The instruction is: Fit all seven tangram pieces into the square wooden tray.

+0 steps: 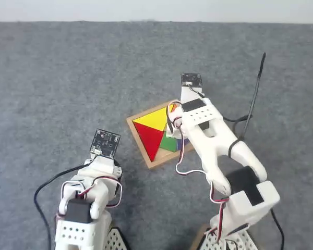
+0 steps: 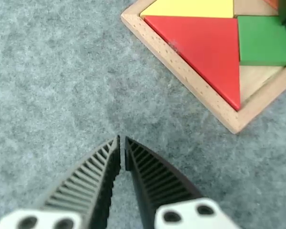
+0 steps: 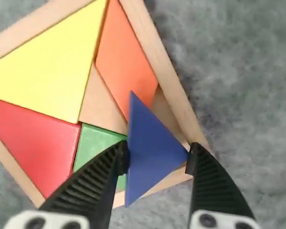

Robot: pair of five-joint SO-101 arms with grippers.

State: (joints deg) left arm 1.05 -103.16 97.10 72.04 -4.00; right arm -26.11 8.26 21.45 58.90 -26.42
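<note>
Right gripper point(image 3: 157, 155), lower centre, pinches blue triangle point(image 3: 148, 136); its corner could snag tray rim point(image 3: 158, 62). Left gripper point(image 2: 122, 143) closed, empty.

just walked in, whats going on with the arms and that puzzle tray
The right gripper has its fingers shut on a blue triangle and holds it over the wooden tray, by the bare patch next to the orange piece and the green piece. A yellow triangle and a red triangle also lie in the tray. The left gripper is shut on nothing, over the grey mat beside the tray.
</note>
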